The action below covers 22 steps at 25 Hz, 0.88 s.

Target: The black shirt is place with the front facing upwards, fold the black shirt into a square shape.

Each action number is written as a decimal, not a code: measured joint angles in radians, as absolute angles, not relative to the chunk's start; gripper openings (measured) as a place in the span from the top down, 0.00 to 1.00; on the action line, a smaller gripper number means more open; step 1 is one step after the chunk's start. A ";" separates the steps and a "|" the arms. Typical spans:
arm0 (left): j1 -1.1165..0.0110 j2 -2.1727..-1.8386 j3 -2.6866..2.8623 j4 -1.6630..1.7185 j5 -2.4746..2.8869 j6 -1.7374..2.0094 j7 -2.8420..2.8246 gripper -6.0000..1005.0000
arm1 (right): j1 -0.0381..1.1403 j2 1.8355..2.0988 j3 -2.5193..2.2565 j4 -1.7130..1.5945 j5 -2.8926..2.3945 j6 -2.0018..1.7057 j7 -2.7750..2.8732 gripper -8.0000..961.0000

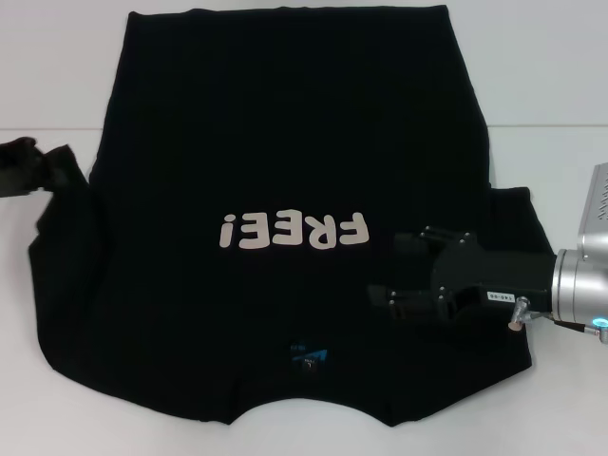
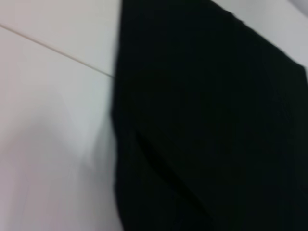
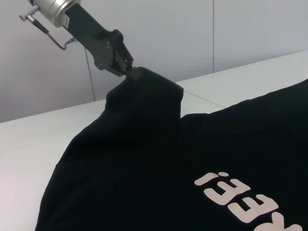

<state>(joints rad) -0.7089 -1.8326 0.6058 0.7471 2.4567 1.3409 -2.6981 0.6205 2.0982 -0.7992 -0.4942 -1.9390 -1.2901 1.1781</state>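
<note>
Pinching sleeve: left gripper (image 3: 126, 70) lifts black shirt (image 1: 285, 171) to fold inward | right gripper (image 1: 394, 296): over shoulder, open

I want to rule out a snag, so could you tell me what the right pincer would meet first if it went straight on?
The right pincer points leftward, low over the black shirt; it would probably meet shirt fabric first, though height is unclear.
</note>
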 joint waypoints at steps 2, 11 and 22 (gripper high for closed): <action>-0.709 -1.845 0.606 0.746 2.433 1.344 -2.697 0.96 | 0.621 2.098 -0.799 -0.493 -1.939 -1.290 1.178 0.02; -0.715 -1.931 0.609 0.735 2.426 1.327 -2.700 0.96 | 0.621 2.098 -0.799 -0.492 -1.939 -1.296 1.179 0.03; -0.718 -1.968 0.607 0.620 2.364 1.230 -2.699 0.96 | 0.622 2.098 -0.799 -0.491 -1.939 -1.296 1.178 0.03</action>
<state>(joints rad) -0.7179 -1.9675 0.6074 0.6195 2.3644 1.2297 -2.6987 0.6217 2.0985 -0.7991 -0.4912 -1.9389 -1.2963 1.1780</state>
